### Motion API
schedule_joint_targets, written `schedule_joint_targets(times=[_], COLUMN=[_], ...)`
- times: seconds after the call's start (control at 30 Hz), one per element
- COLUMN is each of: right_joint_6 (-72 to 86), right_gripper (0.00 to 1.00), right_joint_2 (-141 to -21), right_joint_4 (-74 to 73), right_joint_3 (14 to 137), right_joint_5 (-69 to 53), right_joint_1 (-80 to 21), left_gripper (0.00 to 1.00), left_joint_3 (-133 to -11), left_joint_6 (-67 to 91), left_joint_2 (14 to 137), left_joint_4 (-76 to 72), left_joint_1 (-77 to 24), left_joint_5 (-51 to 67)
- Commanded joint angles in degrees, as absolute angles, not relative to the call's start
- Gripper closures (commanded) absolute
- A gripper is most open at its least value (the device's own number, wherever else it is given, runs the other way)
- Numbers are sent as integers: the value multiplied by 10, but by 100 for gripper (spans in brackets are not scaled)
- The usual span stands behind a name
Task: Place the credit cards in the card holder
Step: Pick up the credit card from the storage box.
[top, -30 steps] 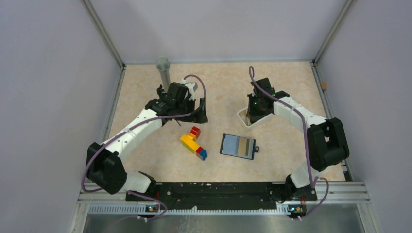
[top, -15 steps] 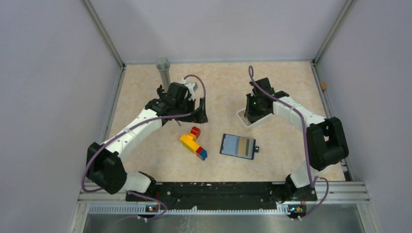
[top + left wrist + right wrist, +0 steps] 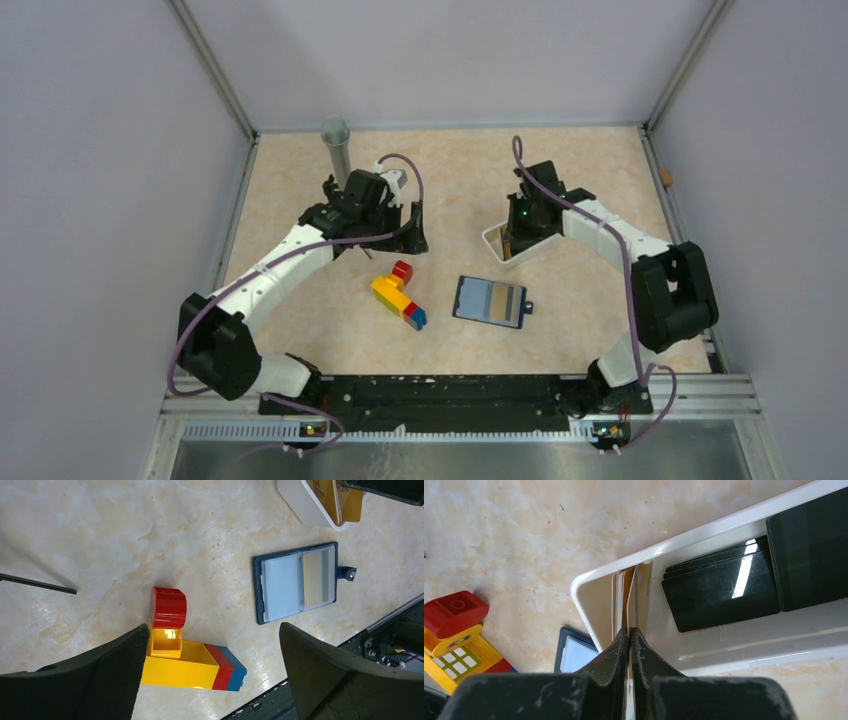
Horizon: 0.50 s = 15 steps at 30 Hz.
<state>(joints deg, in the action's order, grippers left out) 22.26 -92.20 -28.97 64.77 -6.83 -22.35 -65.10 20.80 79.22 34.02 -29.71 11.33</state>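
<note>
The card holder (image 3: 489, 301) lies open and flat on the table, navy with pale inner slots (image 3: 298, 580); one slot shows a greyish-gold card. Several credit cards (image 3: 623, 592) stand on edge at the left end of a white tray (image 3: 704, 530). They look yellow-gold in the left wrist view (image 3: 347, 502). My right gripper (image 3: 630, 630) is over that end of the tray (image 3: 492, 238), shut on the top edge of one pale-gold card. My left gripper (image 3: 210, 675) hangs open above the toy bricks, holding nothing.
Red, yellow and blue toy bricks (image 3: 398, 293) sit left of the wallet. Black cards (image 3: 724, 590) lie flat in the tray. A grey cylinder (image 3: 336, 145) stands at the back left. A thin black rod (image 3: 37, 582) slants down to the table.
My right jaws eased apart briefly and closed again on a card. A gold card edge now shows under the right gripper in the top view. The left arm has not moved.
</note>
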Motion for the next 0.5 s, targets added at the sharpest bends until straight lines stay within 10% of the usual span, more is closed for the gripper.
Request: schedule_joint_targets(times=[0.0,0.47], right_joint_6=[229,300], right_gripper=[99,100], right_joint_2=[-888,-678], right_joint_4=[-298,-325], right_joint_3=[656,594], right_joint_5=[-67,-74], right_joint_1=[-225,-225], left_gripper=[1,6], left_joint_3=[-648,-613], left_joint_6=[200,270], left_joint_2=[781,784], left_joint_4=[323,256], left_joint_1=[-295,-361], left_joint_5=[120,121])
